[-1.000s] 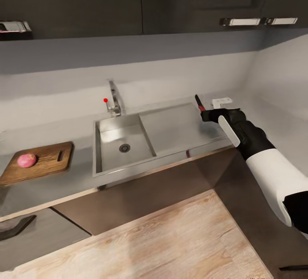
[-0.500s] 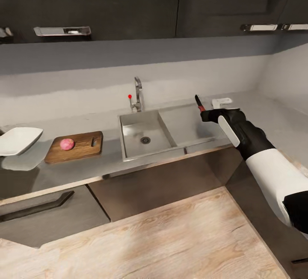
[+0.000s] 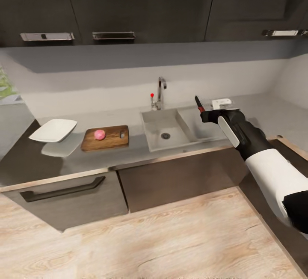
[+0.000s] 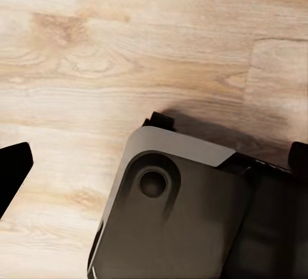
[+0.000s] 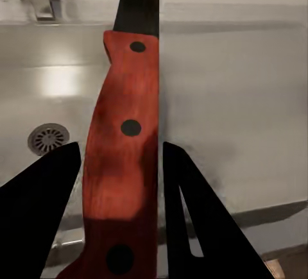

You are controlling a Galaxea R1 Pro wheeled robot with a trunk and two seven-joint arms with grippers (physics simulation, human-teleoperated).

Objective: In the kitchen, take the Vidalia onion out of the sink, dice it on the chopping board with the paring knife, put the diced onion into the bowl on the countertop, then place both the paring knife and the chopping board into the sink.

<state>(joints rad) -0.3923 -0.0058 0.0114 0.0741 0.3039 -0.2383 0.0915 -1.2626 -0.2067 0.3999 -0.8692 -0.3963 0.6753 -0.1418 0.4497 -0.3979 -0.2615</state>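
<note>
Paring knife [image 3: 199,104]: red handle clamped in the right claw [image 3: 208,114], blade raised above the sink [image 3: 171,130] drainboard; judged light, rigid and slick (handle is the safe hold). Vidalia onion [image 3: 99,134] is seen on the chopping board [image 3: 112,140], tabletop [image 3: 25,163], beside the bowl [image 3: 53,129]. Left claw is open and empty.

no readable text, label, brand, number or sign on anything here
</note>
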